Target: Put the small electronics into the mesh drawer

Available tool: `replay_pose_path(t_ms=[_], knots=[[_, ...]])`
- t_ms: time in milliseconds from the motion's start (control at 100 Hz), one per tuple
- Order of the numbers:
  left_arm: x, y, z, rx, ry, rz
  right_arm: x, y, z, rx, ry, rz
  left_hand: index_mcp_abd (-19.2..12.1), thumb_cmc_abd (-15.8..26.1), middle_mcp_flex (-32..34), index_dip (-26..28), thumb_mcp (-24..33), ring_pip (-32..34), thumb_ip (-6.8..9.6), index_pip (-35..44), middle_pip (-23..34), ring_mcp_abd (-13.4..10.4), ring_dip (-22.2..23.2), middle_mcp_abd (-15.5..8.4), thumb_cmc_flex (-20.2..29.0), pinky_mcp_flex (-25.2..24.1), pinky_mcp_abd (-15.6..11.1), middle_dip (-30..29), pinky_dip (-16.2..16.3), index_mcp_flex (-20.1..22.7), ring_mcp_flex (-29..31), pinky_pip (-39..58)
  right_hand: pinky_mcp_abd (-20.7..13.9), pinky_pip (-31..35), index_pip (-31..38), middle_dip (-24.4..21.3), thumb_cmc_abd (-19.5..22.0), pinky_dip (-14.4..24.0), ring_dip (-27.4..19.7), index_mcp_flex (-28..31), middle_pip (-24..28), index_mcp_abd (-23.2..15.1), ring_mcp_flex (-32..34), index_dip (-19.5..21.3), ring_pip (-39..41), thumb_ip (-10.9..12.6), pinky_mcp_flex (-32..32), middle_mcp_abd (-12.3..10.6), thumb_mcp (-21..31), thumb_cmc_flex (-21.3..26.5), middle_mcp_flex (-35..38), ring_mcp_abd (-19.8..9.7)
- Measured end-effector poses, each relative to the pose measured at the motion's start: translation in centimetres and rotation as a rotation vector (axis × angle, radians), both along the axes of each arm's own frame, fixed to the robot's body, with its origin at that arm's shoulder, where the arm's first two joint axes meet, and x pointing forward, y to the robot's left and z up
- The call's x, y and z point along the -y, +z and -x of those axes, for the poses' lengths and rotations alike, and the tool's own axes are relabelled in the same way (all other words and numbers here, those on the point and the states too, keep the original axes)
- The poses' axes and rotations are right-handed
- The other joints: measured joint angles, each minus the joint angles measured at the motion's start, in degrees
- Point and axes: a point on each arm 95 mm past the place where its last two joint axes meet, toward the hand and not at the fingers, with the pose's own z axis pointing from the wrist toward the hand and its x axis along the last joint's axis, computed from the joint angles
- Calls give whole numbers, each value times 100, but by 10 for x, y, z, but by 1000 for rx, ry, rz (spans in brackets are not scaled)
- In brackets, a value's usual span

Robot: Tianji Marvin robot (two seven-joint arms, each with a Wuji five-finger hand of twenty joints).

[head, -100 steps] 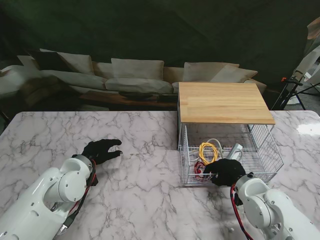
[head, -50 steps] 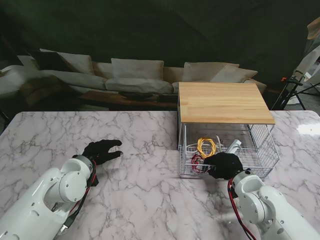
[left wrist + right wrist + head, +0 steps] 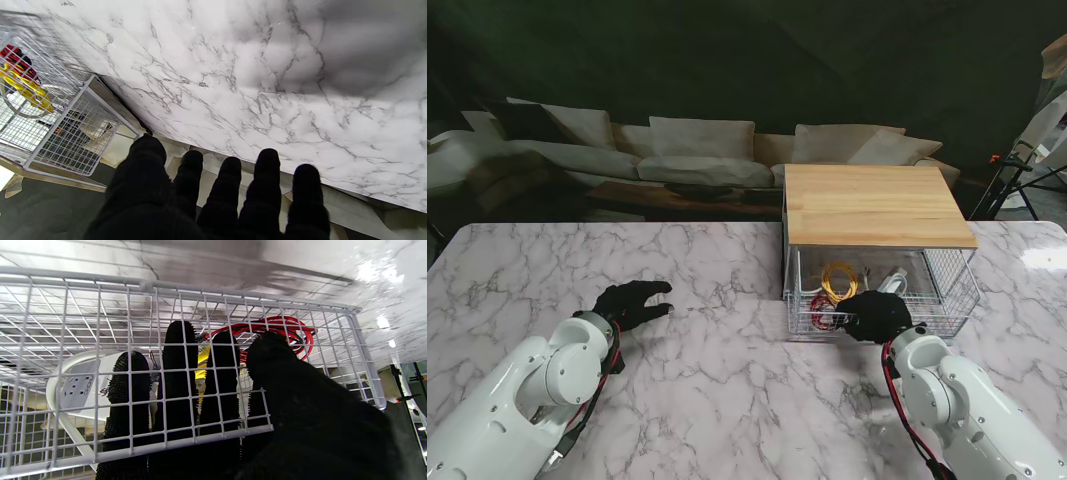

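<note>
The light, stiff wire drawer [image 3: 882, 298], holding loose cables [image 3: 837, 285] and lying at 2 o'clock on the worktop [image 3: 717, 330], is being gripped best at its front rim by the right robot hand [image 3: 875, 316], fingers hooked over it, while the left robot hand [image 3: 630, 301] is being kept open, empty.

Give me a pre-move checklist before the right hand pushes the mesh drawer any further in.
1. Right hand gripping the mesh drawer front: ok. The wrist view shows fingers inside the mesh and the thumb outside.
2. Red cable, yellow cable and white power strip inside the drawer: ok.
3. Nothing sticking up over the drawer rim to catch the wooden top: cannot tell, since the hand and top hide part of it.
4. Fingers free of the cables: cannot tell. The red cable lies close behind them.
5. Left hand out of the way: ok. It is open, apart from the drawer.
6. Drawer fully closed: not ok. Its front protrudes.
</note>
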Motion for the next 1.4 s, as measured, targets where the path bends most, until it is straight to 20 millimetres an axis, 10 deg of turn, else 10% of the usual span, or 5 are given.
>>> replay_pose_path(t_ms=[1230, 1400], knots=[[-1, -10, 9, -11, 0, 14, 12, -10, -91, 72, -58, -34, 1, 66, 0, 0, 0, 0, 0, -2, 0, -1, 39, 0, -2, -1, 2, 0, 85, 0, 0, -10, 218, -562, 180, -571, 472, -12, -476, -346, -419, -307, -1052, 14, -876, 1, -1118, -519, -288, -274, -618, -327], [-2, -10, 9, -8, 2, 13, 13, -10, -91, 40, -59, -25, 1, 66, 0, 0, 0, 0, 0, -3, 0, -1, 40, 0, -2, -1, 3, 0, 109, 0, 0, -10, 310, -1143, 70, -1191, 774, -87, -944, -1420, -494, -49, -2399, -478, -1367, 714, -2029, -257, -676, -994, -2355, -215]])
